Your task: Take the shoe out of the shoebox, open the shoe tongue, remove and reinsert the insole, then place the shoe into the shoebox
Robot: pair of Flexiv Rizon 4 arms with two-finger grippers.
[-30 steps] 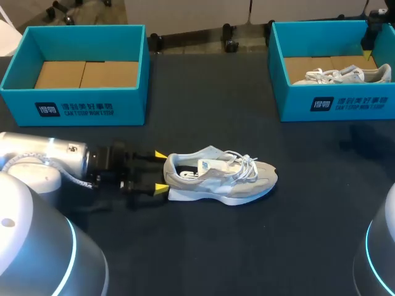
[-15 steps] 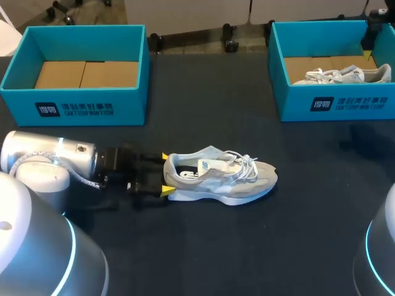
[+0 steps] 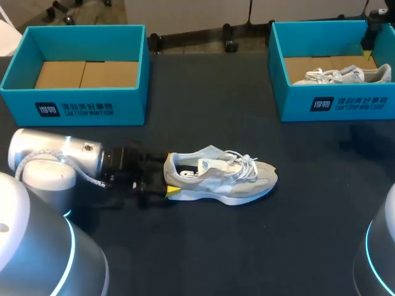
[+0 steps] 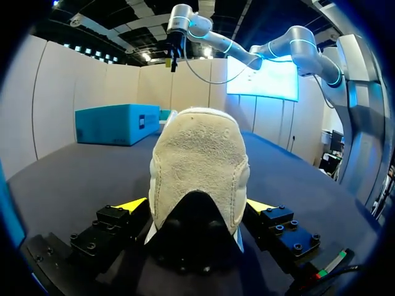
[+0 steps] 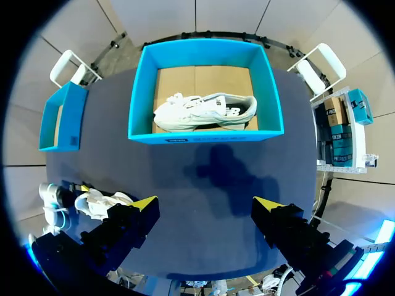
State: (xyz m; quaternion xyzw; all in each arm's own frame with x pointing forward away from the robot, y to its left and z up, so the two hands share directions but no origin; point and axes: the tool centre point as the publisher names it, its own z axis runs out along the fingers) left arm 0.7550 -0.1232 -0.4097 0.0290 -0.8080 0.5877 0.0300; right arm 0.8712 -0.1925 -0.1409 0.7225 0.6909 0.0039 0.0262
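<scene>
A grey and white sneaker [image 3: 219, 176] lies on its sole on the dark table [image 3: 203, 246], toe to the right. My left gripper [image 3: 168, 176] comes in low from the left and is open, one finger on each side of the heel. In the left wrist view the heel [image 4: 197, 160] fills the gap of the left gripper [image 4: 196, 206], with the yellow fingertips [image 4: 133, 205] beside it. My right gripper [image 5: 207, 206] hangs open and empty, high over the right shoebox [image 5: 203, 92]. In the head view the right gripper [image 3: 370, 46] shows at that shoebox's [image 3: 333, 102] far corner.
The right teal box holds a second sneaker [image 3: 342, 75]. A matching teal box [image 3: 77, 102] at the back left holds only brown cardboard.
My left gripper has slid right along the table, so the shoe's heel now lies between its open fingers. The shoe and the right arm have not moved.
</scene>
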